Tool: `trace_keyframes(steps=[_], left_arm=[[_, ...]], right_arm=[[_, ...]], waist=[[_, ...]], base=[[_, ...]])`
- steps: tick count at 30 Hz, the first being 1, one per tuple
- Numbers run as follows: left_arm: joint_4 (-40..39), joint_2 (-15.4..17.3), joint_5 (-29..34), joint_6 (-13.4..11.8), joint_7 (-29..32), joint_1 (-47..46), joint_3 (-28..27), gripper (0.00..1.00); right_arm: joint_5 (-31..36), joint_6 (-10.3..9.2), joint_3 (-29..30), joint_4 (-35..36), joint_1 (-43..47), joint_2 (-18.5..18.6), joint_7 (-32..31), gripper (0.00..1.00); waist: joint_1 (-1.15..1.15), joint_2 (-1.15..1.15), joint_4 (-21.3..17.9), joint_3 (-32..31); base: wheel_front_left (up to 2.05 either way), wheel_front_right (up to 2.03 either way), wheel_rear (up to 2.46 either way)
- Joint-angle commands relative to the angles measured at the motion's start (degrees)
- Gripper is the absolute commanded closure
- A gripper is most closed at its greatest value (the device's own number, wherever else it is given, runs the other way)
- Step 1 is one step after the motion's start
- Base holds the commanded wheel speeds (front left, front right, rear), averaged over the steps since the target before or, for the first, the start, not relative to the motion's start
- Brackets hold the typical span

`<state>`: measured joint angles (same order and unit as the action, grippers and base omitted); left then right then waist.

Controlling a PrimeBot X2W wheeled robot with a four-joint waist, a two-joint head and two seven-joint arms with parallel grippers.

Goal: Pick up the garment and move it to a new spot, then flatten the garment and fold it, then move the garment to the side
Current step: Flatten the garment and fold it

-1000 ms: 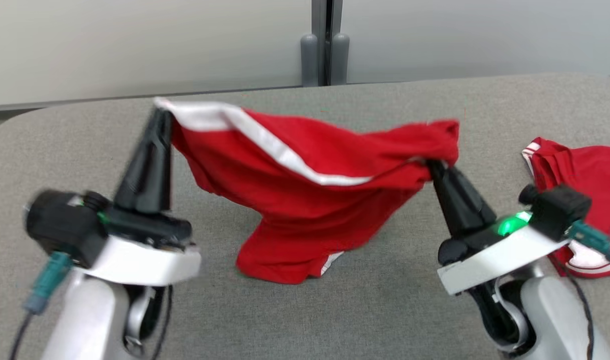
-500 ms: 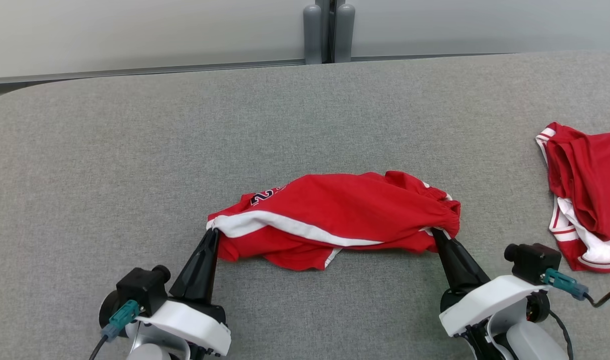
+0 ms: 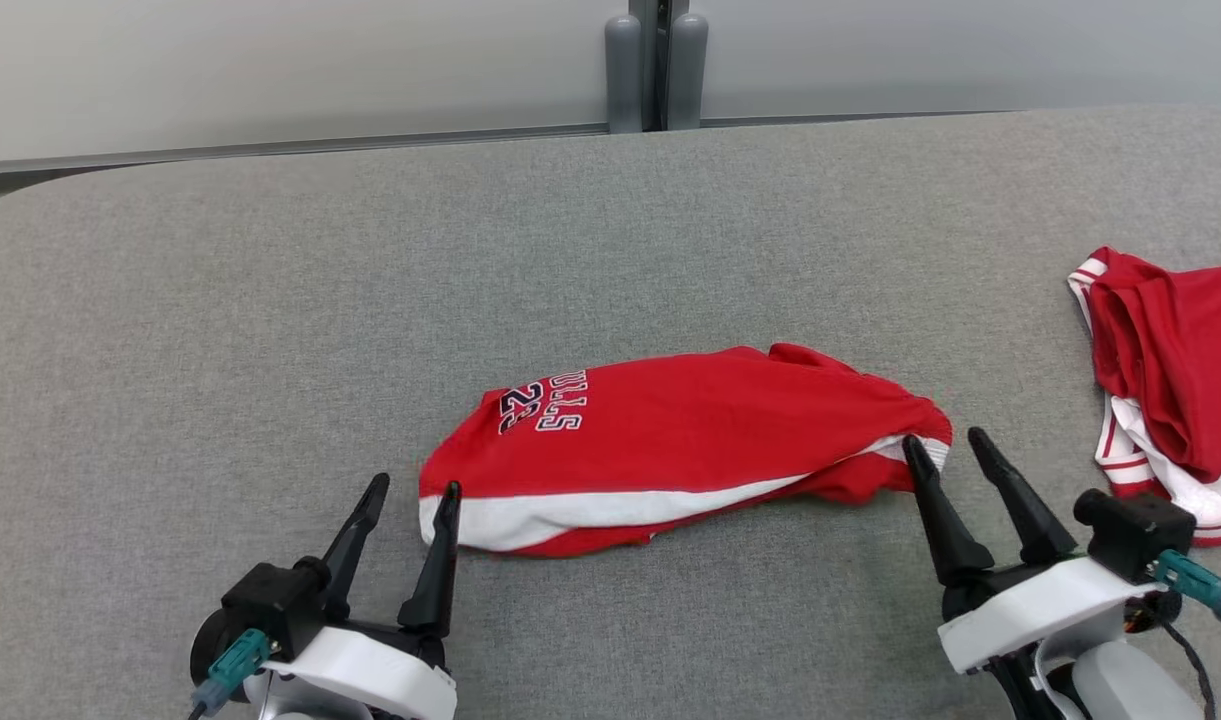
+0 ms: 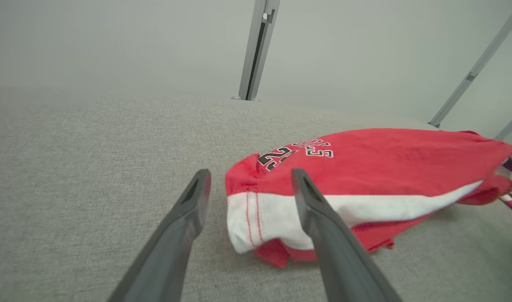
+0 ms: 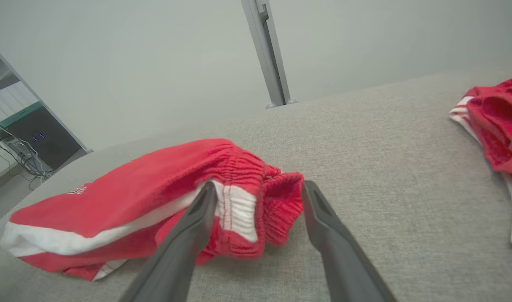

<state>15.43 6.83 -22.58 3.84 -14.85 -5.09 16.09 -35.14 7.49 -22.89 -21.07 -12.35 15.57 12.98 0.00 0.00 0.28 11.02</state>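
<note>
The garment (image 3: 690, 440) is a pair of red shorts with a white side stripe and dark lettering, lying crumpled on the grey table (image 3: 270, 300). My left gripper (image 3: 415, 490) is open at its left hem, the white corner (image 4: 256, 218) lying loose between the fingers. At the elastic waistband (image 5: 260, 197) my right gripper (image 3: 945, 445) stands open, its left finger against the cloth (image 3: 920, 465). Neither gripper holds anything.
A second red and white garment (image 3: 1170, 370) lies bunched at the table's right edge, also seen in the right wrist view (image 5: 499, 121). A grey post (image 3: 655, 65) stands behind the table's far edge against a pale wall.
Both grippers lowered the shorts from the air onto the table, then opened and let go. The head camera tilted down between the first frame and now.
</note>
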Motion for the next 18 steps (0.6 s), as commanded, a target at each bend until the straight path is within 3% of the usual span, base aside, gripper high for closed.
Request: trace_keyframes(steps=[1,9,18], left_arm=[[-0.8,0.3,0.5,-0.5,-0.2,0.6,-0.6,0.0],[-8.4,0.2,1.8,-2.9,-0.3,2.9,-4.2,0.0],[-15.2,-0.4,6.0,-6.2,-0.4,7.7,-7.5,0.0]], right_arm=[[0.9,0.01,0.7,1.2,0.8,0.3,0.5,0.0],[11.8,0.01,8.7,12.9,6.6,0.2,0.1,0.0],[23.6,0.01,15.5,25.8,14.8,-4.4,-2.6,0.0]], waist=[[0.0,0.0,0.0,-0.1],[0.0,0.0,0.0,-1.0],[0.0,0.0,0.1,-4.2]], base=[[0.0,0.0,0.0],[0.0,0.0,0.0],[0.0,0.0,0.0]])
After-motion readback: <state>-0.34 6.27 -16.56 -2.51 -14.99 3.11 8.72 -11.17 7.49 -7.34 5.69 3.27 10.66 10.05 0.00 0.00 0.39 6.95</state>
